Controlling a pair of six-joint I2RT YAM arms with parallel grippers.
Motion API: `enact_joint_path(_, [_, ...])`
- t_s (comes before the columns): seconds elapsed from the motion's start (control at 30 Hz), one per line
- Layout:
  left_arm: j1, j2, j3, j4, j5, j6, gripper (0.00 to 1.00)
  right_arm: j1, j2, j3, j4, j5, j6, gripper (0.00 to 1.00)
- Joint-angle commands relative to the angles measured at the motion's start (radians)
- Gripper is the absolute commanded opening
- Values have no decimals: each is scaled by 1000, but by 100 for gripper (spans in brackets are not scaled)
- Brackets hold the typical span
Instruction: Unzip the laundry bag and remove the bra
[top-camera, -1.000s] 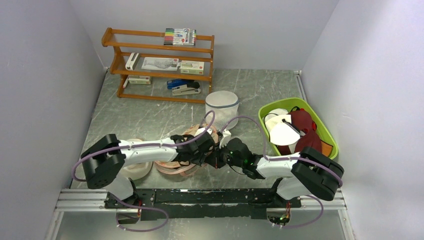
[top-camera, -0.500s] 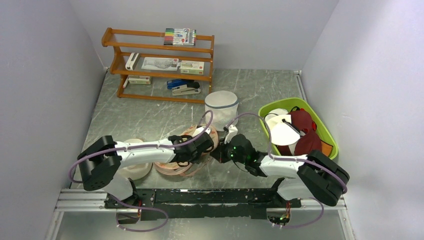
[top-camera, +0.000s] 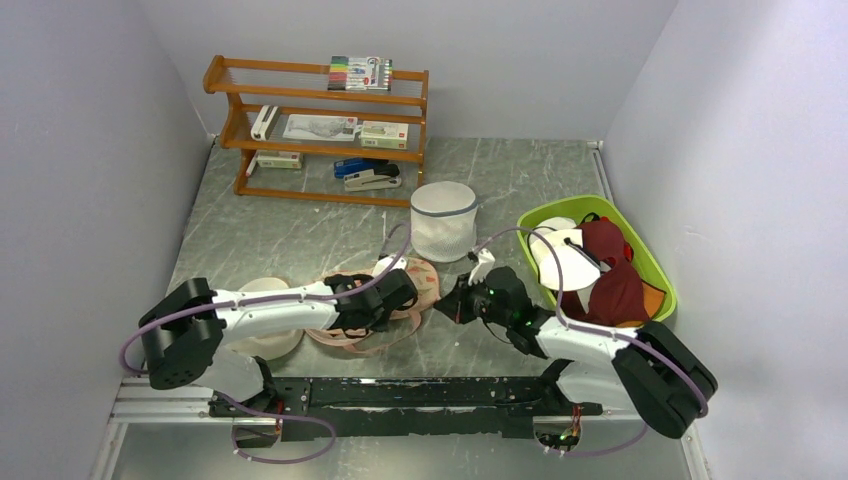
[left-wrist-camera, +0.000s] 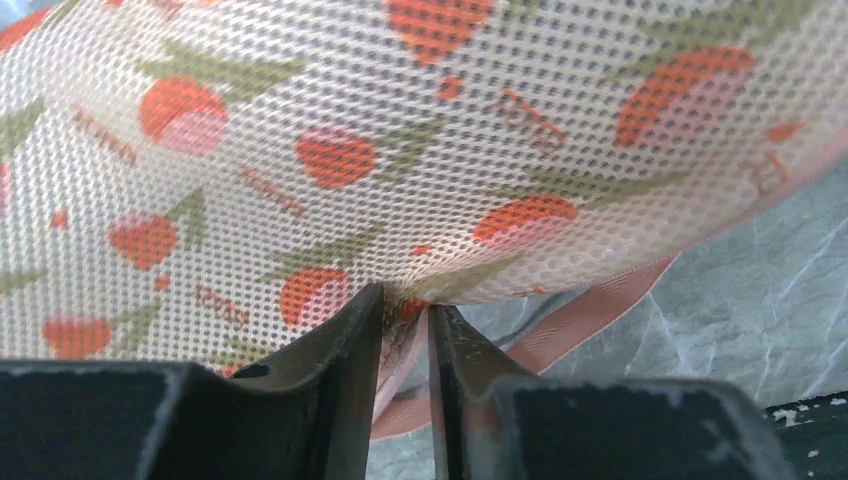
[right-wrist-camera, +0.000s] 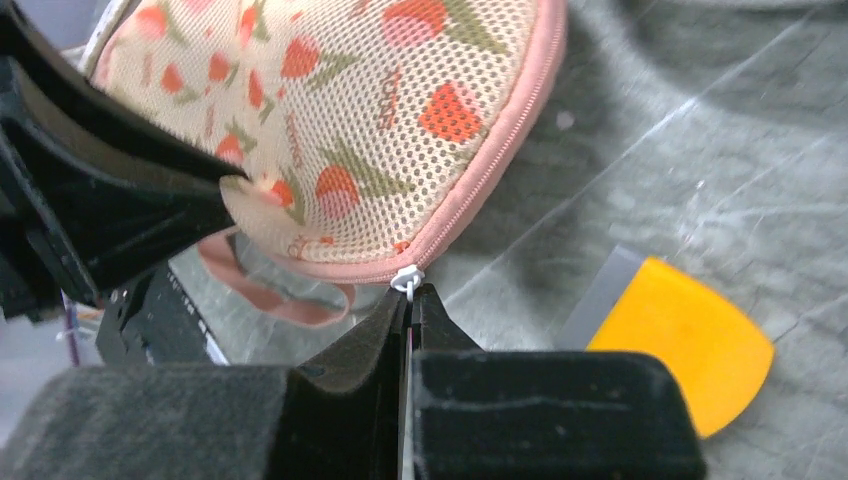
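Right gripper is clamping shut on the small white zipper pull at the lower edge of the laundry bag, the tips meeting just where the pink zip track curves round the lobe. That narrow hold on the tab, not the cloth, is what a slider needs if it is going to run along its track. The stretch of track climbing toward the upper right of the right wrist view is looking closed, so the unzipping seems to be at its start, and no bra is showing outside the bag.

Left gripper is pinching a fold of the bag's printed mesh between nearly closed fingers, in the lower middle of its own view. It is probably serving as an anchor, so that a tug on the pull moves the slider and not the whole soft pouch. A pink strap is trailing out from beneath the bag onto the grey marbled surface; whether it belongs to the bag or to the bra I cannot tell.

From overhead, the bag is lying in the lower middle of the frame, between the two grippers, which are facing each other across it. A round cream cap is sitting at its left, a white mesh cylinder is standing just above it, and a green bin of garments is resting at the right, near the right arm.
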Motion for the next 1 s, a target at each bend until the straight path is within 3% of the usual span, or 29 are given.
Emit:
enact_joint_path(0.0, [2,-55,54,-120,-33,-20,42,9,-67,-89,109,-64,64,0])
enact_joint_path(0.2, [-6,-245,33,58,151,77,78,50,-89,-116,162,-92,104,0])
enact_joint_path(0.33, [-9,-252,66,74,171,81,78,57,-96,-121,177,-112,116,0])
enact_joint_path(0.6, [-60,-112,148,103,173,121,71,79,-112,-120,171,-113,125,0])
enact_joint_path(0.97, [-145,85,236,23,18,170,67,84,-150,-120,134,-94,118,0])
